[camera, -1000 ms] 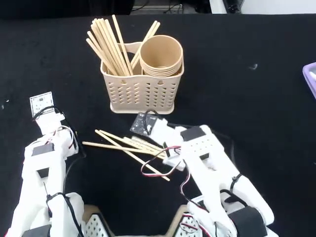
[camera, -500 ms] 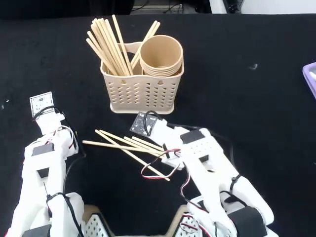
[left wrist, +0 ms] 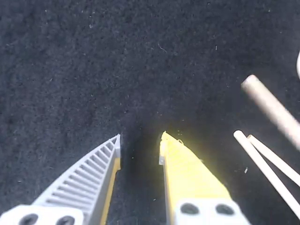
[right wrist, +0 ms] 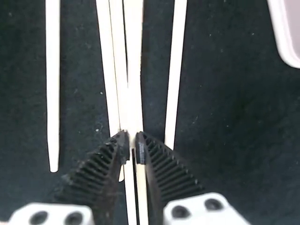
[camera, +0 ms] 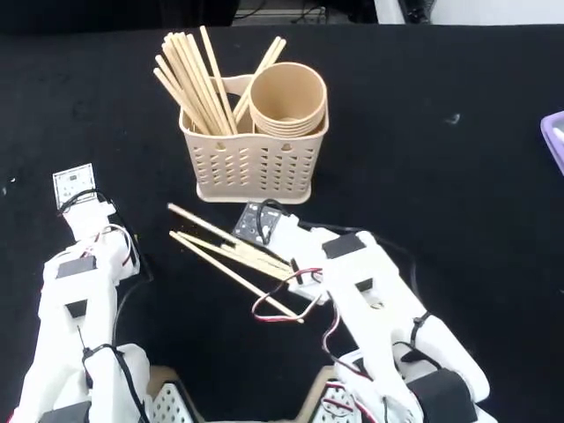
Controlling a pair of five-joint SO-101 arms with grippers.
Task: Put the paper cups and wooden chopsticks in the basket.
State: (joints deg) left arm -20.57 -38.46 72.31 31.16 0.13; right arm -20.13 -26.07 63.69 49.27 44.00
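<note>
Two white robot arms work over a black table (camera: 441, 220). The right gripper (right wrist: 130, 138) has its jaws pinched almost together on the loose chopsticks (right wrist: 133, 70). At least one stick is clamped between the tips, two more run just outside the jaws, and another lies well off to one side. The sticks fan out ahead of the jaws. Close beyond their far ends stands the basket (camera: 256, 167), which already holds the stacked paper cups (camera: 288, 97) and a sheaf of upright chopsticks (camera: 189, 79). The left gripper (left wrist: 140, 140) hovers over bare cloth with its jaws a narrow gap apart and nothing between them. A few stick tips lie off to the side of its yellow jaw.

The step in hand looks like picking up the last chopsticks (the cups appear done). The next move likely calls for opening the right jaws again, with the sticks still lying on the table. Open cloth lies on either side of the right jaws. The tight spot is ahead, at the basket rim under the leaning sheaf.
</note>
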